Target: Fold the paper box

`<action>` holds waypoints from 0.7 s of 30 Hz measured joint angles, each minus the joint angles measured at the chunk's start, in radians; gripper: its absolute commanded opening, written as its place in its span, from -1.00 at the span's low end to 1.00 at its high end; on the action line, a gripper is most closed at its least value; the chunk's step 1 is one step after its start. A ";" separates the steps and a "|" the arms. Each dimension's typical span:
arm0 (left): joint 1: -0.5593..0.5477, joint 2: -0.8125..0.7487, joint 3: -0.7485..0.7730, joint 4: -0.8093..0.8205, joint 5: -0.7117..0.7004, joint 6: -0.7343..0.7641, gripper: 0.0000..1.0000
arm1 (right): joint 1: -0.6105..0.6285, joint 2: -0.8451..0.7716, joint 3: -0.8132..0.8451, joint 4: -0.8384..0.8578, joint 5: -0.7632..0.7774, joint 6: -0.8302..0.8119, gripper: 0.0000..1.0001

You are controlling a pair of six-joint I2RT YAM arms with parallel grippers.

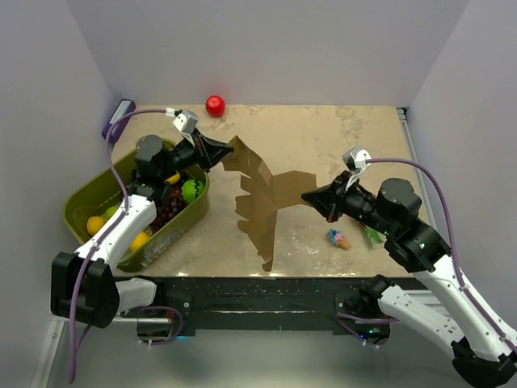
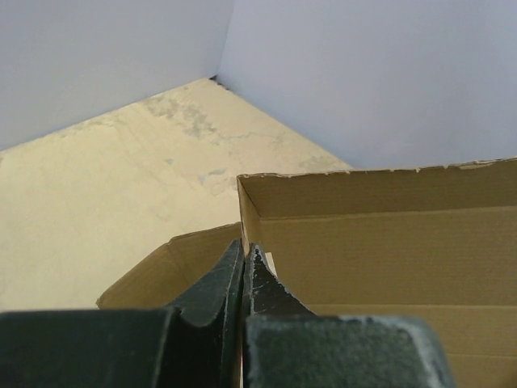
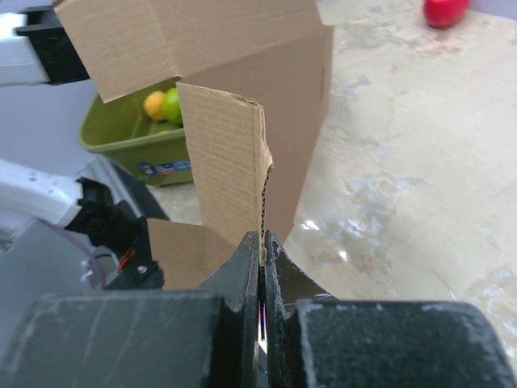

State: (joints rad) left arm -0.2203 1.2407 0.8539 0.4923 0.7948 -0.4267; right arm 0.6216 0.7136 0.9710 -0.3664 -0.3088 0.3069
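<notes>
Box: the paper box [image 1: 258,194] is held up in the air over the middle of the table [image 1: 347,137].
Left pincer: the left gripper [image 1: 222,151] is squeezed tight on the box's edge at 10 o'clock.
Right pincer: the right gripper [image 1: 311,196] is squeezed tight on a flap at 3 o'clock.
Danger: if the arms pull apart, the thin card may rip or slip out.
Room: smooth tan top, pale walls [image 1: 266,48], green basket [image 1: 85,202] at 9 o'clock.

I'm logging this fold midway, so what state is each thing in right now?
paper box: still an open sheet, held upright, flaps partly bent.
left tool: shut on the paper box's far-left flap.
right tool: shut on the paper box's right edge.
green basket: upright, holding fruit.
red fruit: resting alone, untouched.
small toy: lying on its side, untouched.
</notes>
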 measured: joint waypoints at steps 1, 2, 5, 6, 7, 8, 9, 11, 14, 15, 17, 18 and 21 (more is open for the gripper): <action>-0.014 -0.001 0.005 -0.043 -0.043 0.023 -1.00 | 0.000 0.000 -0.011 -0.001 0.031 0.003 -1.00; -0.026 -0.002 0.008 -0.070 -0.072 0.039 -1.00 | 0.000 0.000 -0.020 -0.005 0.060 0.006 -0.97; -0.088 -0.004 0.021 -0.171 -0.211 0.102 -1.00 | 0.000 0.006 -0.048 -0.013 0.163 0.029 -0.40; -0.112 -0.004 0.024 -0.201 -0.257 0.118 -1.00 | 0.000 0.007 -0.056 -0.015 0.196 0.040 -0.05; -0.135 -0.004 0.026 -0.228 -0.305 0.134 -1.00 | 0.000 0.014 -0.065 -0.016 0.239 0.051 0.10; -0.154 -0.004 0.026 -0.247 -0.338 0.144 -1.00 | 0.000 0.019 -0.073 -0.018 0.271 0.068 0.30; -0.174 -0.003 0.026 -0.272 -0.377 0.158 -1.00 | 0.000 0.027 -0.079 -0.022 0.307 0.080 0.44; -0.197 0.003 0.026 -0.305 -0.441 0.171 -1.00 | 0.000 0.044 -0.082 -0.039 0.370 0.108 0.74; -0.223 0.024 0.027 -0.334 -0.529 0.188 -1.00 | 0.000 0.072 -0.087 -0.069 0.457 0.179 0.88; -0.232 0.030 0.027 -0.340 -0.549 0.192 -1.00 | 0.000 0.077 -0.089 -0.080 0.481 0.209 0.89; -0.261 0.043 0.027 -0.352 -0.596 0.202 -1.00 | 0.000 0.078 -0.097 -0.101 0.518 0.280 0.90; -0.275 0.049 0.027 -0.357 -0.616 0.203 -1.00 | 0.000 0.076 -0.101 -0.102 0.528 0.314 0.90; -0.303 0.058 0.026 -0.360 -0.659 0.202 -1.00 | 0.000 0.057 -0.124 -0.090 0.529 0.417 0.91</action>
State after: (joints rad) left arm -0.5236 1.2991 0.8799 0.1326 0.1360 -0.2249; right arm 0.6216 0.7708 0.8467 -0.4564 0.2207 0.7235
